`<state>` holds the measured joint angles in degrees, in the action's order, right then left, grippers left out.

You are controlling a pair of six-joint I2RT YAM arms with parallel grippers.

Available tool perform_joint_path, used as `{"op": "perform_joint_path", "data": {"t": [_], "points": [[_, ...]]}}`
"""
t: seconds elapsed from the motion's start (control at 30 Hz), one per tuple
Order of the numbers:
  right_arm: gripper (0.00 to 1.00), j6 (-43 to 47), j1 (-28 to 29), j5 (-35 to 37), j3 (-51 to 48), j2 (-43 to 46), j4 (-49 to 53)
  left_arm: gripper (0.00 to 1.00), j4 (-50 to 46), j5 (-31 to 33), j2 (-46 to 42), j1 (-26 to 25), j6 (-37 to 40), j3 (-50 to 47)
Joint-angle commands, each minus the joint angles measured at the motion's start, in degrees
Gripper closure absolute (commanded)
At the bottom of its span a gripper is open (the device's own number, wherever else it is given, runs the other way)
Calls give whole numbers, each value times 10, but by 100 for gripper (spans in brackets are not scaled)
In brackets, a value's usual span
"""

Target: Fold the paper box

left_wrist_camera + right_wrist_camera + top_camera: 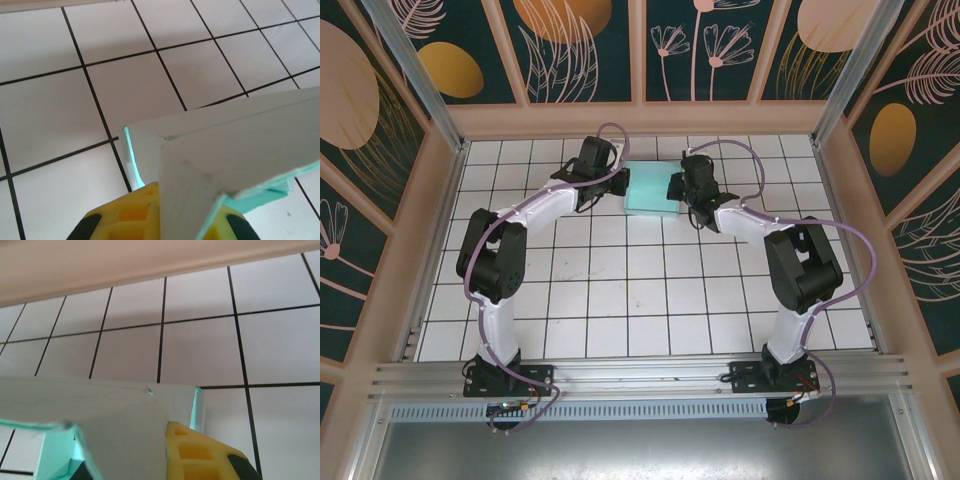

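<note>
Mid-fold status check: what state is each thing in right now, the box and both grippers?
paper box: held up off the tiled table, part-folded, a flap lifted at each end.
left gripper: shut on the box's left flap.
right gripper: shut on the box's right flap.

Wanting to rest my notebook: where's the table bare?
Bare: the table between the left arm and right arm, nearer than the paper box, plus far corners. Crowded: far middle, where the left end effector and right end effector grip it.
</note>
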<state>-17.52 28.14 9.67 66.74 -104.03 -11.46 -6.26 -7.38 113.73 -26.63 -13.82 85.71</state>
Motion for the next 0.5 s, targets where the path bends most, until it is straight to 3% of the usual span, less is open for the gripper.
{"op": "perform_joint_path", "data": {"t": [0.0,0.47], "points": [[100,-17,13,13,-31,13,-115,100,74,-21,-13,-8,-14,-30],[100,8,25,49,-148,1,-310,100,185,-10,-19,-13,13,-113]]}}
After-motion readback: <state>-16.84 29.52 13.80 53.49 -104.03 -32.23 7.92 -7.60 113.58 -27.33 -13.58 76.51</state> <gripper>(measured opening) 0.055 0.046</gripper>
